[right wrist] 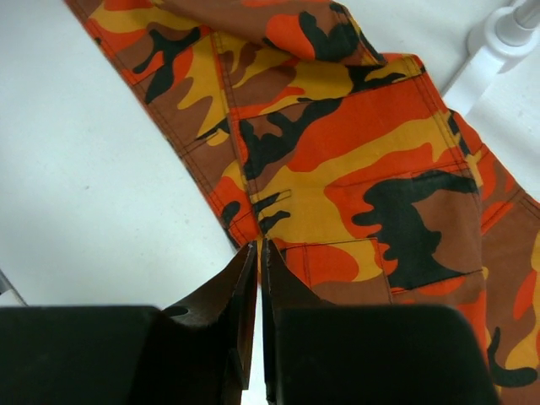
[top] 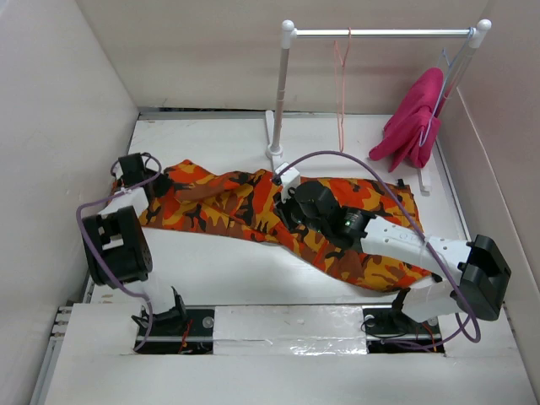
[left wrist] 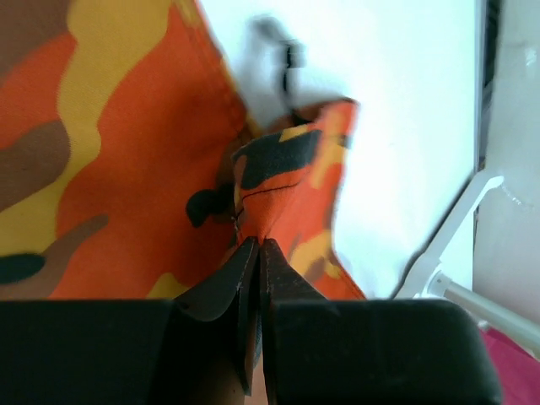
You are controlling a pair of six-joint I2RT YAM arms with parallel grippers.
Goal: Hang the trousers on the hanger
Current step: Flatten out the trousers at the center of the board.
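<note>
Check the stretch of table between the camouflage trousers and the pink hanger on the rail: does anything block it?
Nothing visible does. The table is bare between the trousers and the hanger. One rail post stands beside that route; the magenta garment hangs at the rail's other end.

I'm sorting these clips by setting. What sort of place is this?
Probably a lab test cell for robot laundry practice, not a home: a white table boxed in by plain white panels, two arms bolted to its near edge, and a small garment rail with a pink hanger behind camouflage trousers.
</note>
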